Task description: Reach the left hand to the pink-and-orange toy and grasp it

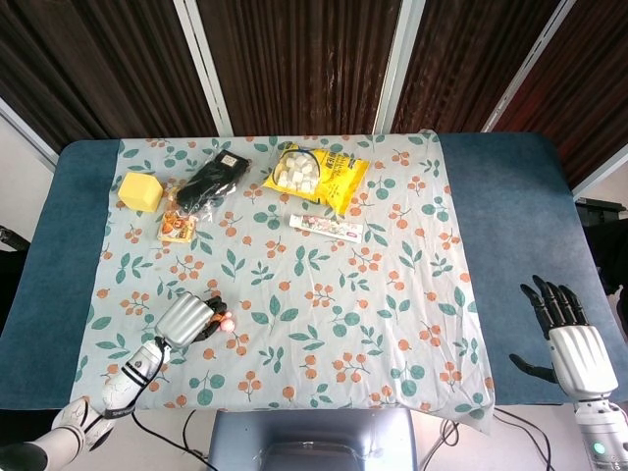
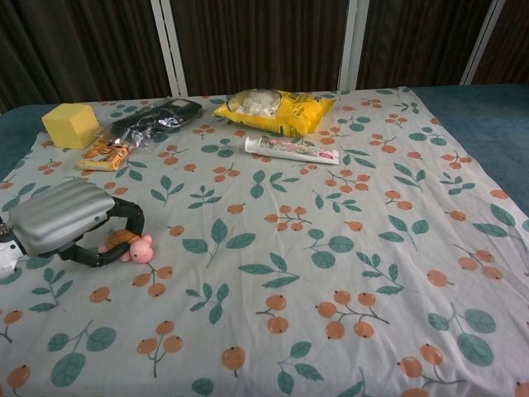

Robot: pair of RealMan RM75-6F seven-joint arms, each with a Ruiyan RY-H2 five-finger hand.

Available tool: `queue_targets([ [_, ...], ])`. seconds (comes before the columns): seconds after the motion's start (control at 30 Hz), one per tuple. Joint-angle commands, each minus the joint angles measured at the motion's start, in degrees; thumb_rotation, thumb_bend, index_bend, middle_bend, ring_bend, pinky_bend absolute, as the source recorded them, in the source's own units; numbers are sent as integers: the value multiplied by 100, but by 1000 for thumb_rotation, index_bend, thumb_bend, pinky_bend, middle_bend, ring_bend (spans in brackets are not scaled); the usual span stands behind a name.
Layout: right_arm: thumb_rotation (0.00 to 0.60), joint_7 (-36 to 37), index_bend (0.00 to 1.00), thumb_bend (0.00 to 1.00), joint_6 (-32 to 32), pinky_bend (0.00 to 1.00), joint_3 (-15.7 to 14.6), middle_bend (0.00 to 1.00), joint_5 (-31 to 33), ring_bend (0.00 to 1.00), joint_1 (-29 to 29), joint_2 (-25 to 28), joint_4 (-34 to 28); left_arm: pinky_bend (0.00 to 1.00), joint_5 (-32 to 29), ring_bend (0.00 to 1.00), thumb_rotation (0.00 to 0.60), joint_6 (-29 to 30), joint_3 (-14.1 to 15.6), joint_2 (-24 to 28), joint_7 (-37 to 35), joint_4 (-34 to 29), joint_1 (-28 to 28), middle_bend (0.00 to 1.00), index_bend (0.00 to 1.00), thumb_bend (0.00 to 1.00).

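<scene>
The left hand (image 2: 62, 222) is seen low at the near left of the table, its silver back turned up and its dark fingers (image 2: 124, 217) curled around the pink-and-orange toy (image 2: 131, 245). The toy is held against the floral cloth (image 2: 331, 215), with its pink head poking out to the right of the fingers; in the head view the same hand (image 1: 186, 319) and toy (image 1: 225, 322) are shown near the cloth's front left edge.

Further back on the left, a yellow block (image 2: 70, 124) is placed, with a small orange snack packet (image 2: 106, 152) and a black pouch (image 2: 157, 117) just beside it. Toward the middle, a yellow bag of white pieces (image 2: 277, 107) is laid, and a toothpaste tube (image 2: 291, 150) lies in front of it.

At the far right, off the cloth and over the blue part of the table (image 1: 520, 216), the right hand (image 1: 569, 339) is held with fingers spread apart and nothing in them.
</scene>
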Motion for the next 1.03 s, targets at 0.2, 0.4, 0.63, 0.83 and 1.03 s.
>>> queue_targets([
  [0.2, 600, 79, 0, 138, 65, 0, -42, 0, -103, 0, -26, 45, -22, 1000, 119, 886, 600, 451, 51, 492, 468, -918, 107, 15, 6, 435],
  [0.4, 600, 152, 0, 138, 79, 0, -78, 0, -174, 0, -31, 82, -39, 999, 71, 827, 600, 855, 24, 1451, 1471, -2538, 384, 34, 10, 435],
  [0.63, 600, 68, 0, 138, -228, 0, -195, 0, -105, 0, 18, 168, -150, 244, -255, 42, 600, 1878, 485, 3062, 1949, -5007, 1604, 24, 22, 420],
  [0.83, 600, -294, 0, 138, -143, 0, -109, 0, 5, 0, -19, 54, -203, 91, -166, 0, 600, 2538, 580, 3409, 1422, -5030, 2194, 0, 0, 397],
  [1.03, 600, -393, 0, 137, -151, 0, -141, 0, -70, 0, -12, -21, -222, 90, -471, 0, 600, 2274, 349, 3530, 1384, -5060, 2268, 0, 0, 396],
])
